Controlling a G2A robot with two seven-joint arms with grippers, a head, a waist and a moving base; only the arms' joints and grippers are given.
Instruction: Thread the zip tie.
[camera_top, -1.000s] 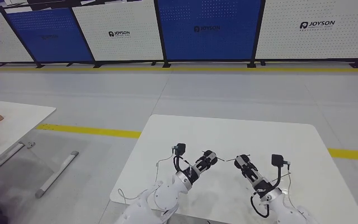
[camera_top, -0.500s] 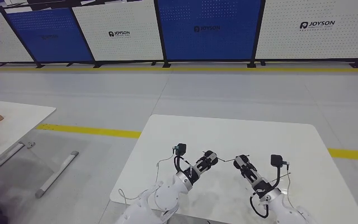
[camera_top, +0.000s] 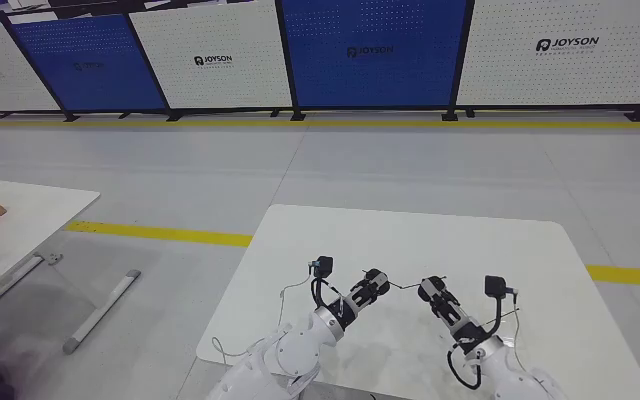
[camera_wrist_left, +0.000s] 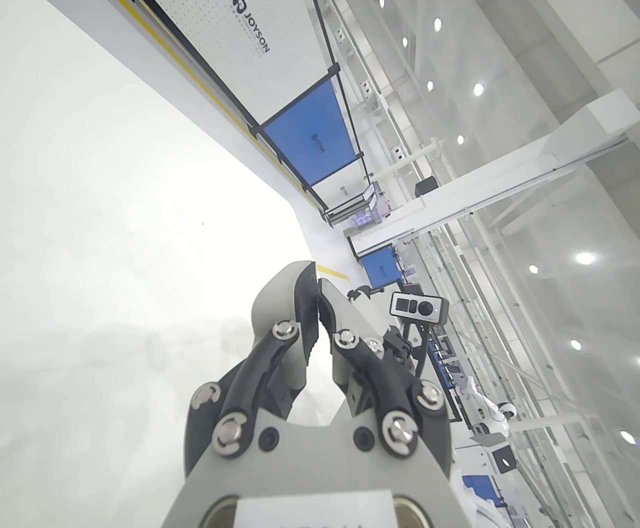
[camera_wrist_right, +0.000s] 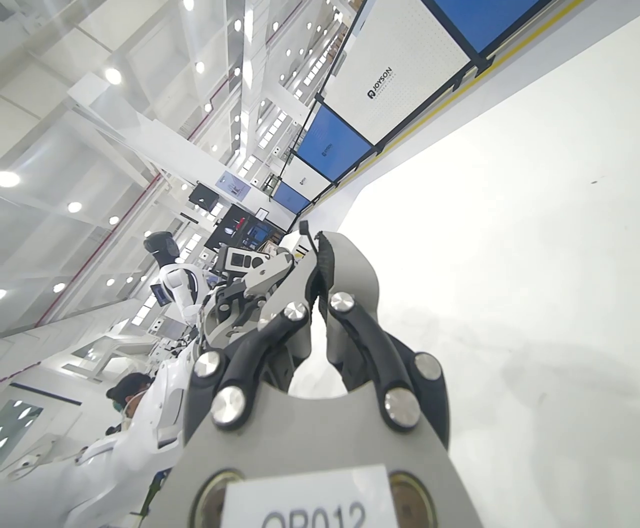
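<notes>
— Top view: zip tie (camera_top: 402, 287) strung crosswise over the white table (camera_top: 420, 230), long axis from left gripper (camera_top: 379, 282) to right gripper (camera_top: 428, 288).
— Clamped at each end by closed fingers. Printed sticker (camera_wrist_right: 305, 495) on right base.

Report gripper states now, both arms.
Right gripper: jaws shut on the zip tie.
Left gripper: jaws shut, apparently on the zip tie's other end.

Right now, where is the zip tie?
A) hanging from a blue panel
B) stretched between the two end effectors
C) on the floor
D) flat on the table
B: the zip tie runs from the left end effector to the right end effector, above the table.
</notes>
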